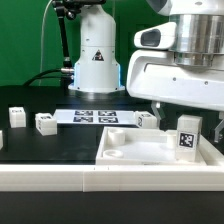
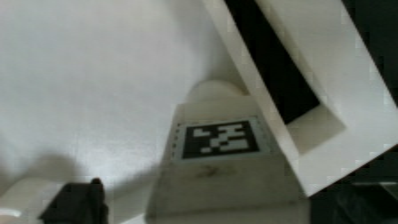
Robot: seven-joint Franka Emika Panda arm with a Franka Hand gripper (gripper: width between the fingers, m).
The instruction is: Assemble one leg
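The small white tagged plastic leg (image 1: pixel 187 137) stands upright in the corner of the large flat white panel (image 1: pixel 130 152); gripper open

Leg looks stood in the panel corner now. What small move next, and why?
Probably twist the leg gently to seat it: it stands upright at the panel's corner under the gripper, and neither view shows whether it is fully home.

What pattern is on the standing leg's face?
A black-and-white square tag on the white leg; clearest in the wrist view.
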